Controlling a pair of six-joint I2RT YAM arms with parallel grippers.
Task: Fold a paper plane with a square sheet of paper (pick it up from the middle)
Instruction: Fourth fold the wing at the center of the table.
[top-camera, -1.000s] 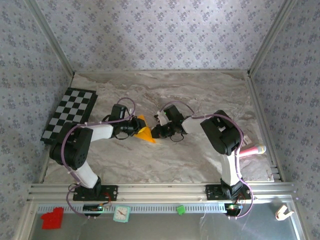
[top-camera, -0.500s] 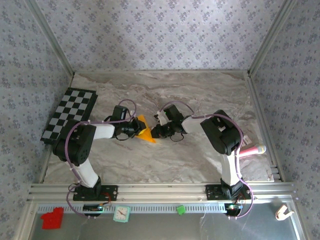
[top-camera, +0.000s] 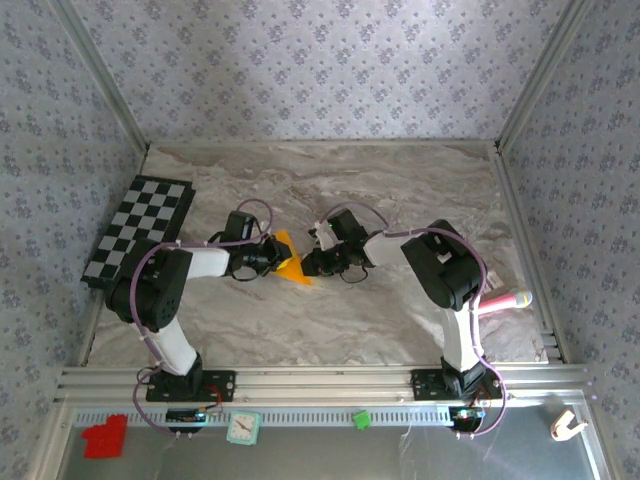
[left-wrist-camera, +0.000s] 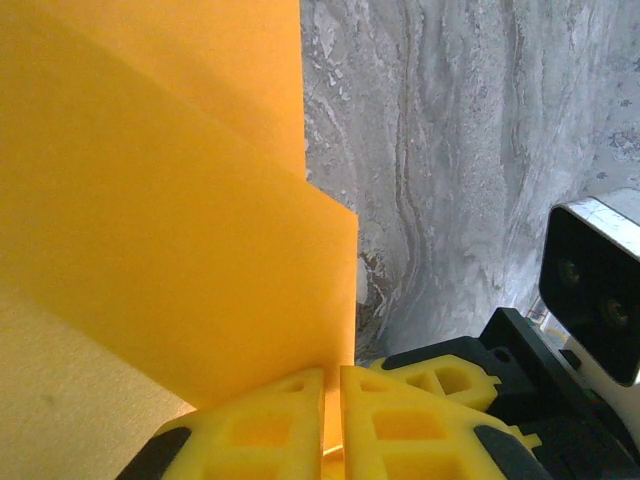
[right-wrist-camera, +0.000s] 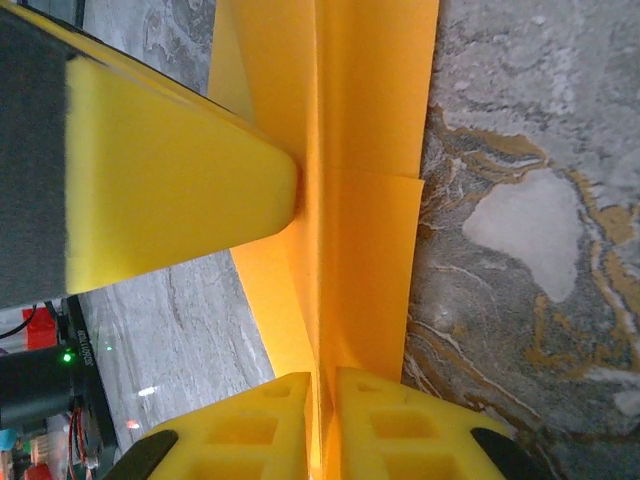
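Held from both sides: creased orange paper sheet, mid-worktop, between the two arms.
Pinches the sheet's edge with the left tool, yellow fingers nearly touching, a sliver of orange caught between. Clamps the layered centre fold with the right tool the same way, across a narrow gap. Shows stepped, overlapping layers with straight edges in both wrist views. Touches the left tool's finger tip on one flank in the right wrist view. Sits well apart from the black-and-white checkered mat at the worktop's left edge.
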